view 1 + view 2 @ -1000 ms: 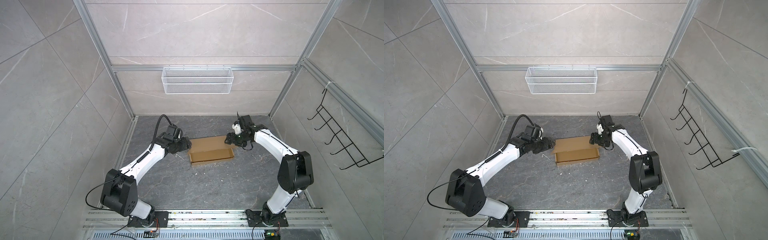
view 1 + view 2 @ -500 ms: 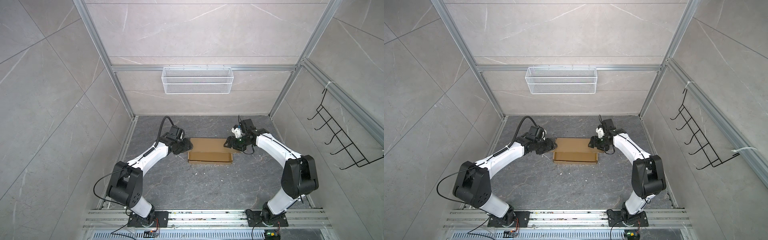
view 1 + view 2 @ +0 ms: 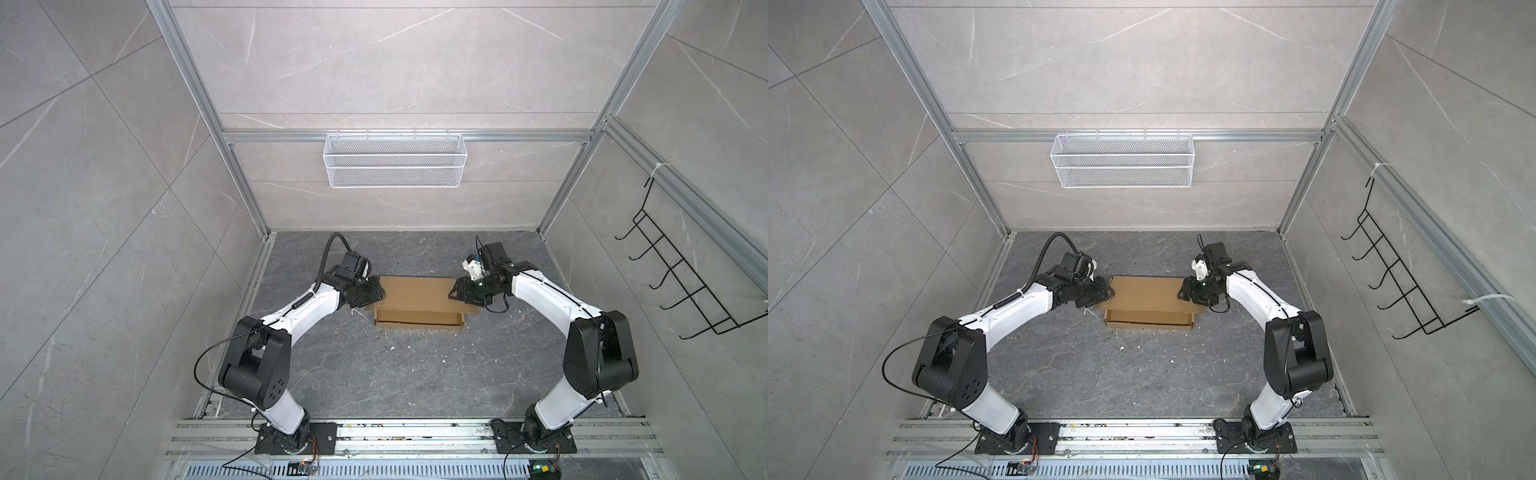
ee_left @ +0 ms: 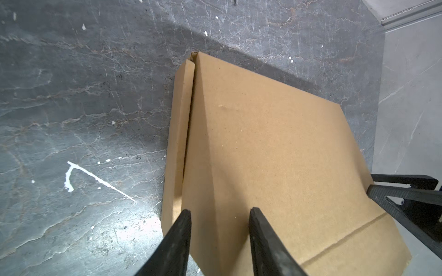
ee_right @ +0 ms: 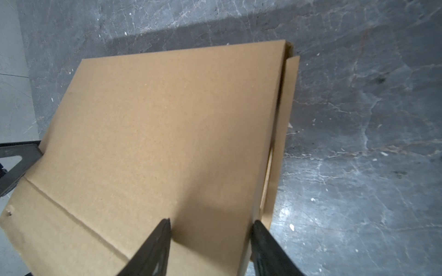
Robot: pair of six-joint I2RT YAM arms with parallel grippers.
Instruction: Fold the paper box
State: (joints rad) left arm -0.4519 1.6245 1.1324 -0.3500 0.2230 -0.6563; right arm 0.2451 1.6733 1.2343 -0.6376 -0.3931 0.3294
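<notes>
Inspection note, single moment.

**Position of item.** The paper box (image 3: 417, 303) (image 3: 1144, 305), a shallow rectangular mailer of plain brown corrugated cardboard, lay on the dark grey veined stone counter (image 3: 395, 374) (image 3: 1142, 374), toward the rear and roughly centred between the arms. Its broad lid panel (image 3: 415, 291) (image 4: 275, 148) (image 5: 167, 133) sat tilted over the base. A narrow strip of the base (image 3: 417, 321) showed uncovered along the near edge.

**End effectors.** The left end effector (image 3: 377, 292) (image 3: 1106, 291) (image 4: 218, 212) stood at the box's left end, and the right end effector (image 3: 453, 293) (image 3: 1181, 293) (image 5: 211, 222) stood at its right end. In each wrist view the black fingers (image 4: 181, 229) (image 5: 157, 239) were spread, with the lid panel showing in the gap between them. It could not be told whether the tips touched the cardboard.

**Arm pose.** The left arm (image 3: 307, 311) and the right arm (image 3: 544, 299) rose from bases on the front aluminium rail (image 3: 415, 432). Their elbows were high near the front, and the white forearms sloped inward and down to the box ends in near mirror image.

**Edges and room.** Open counter surrounded the box and was widest toward the rail, where it carried small white flecks (image 3: 390, 337). A band of counter separated the box from the rear wall. A white wire mesh basket (image 3: 395, 162) hung on that wall, well above the work. A black wire hook rack (image 3: 681, 282) hung on the right wall, well apart from the right arm.
</notes>
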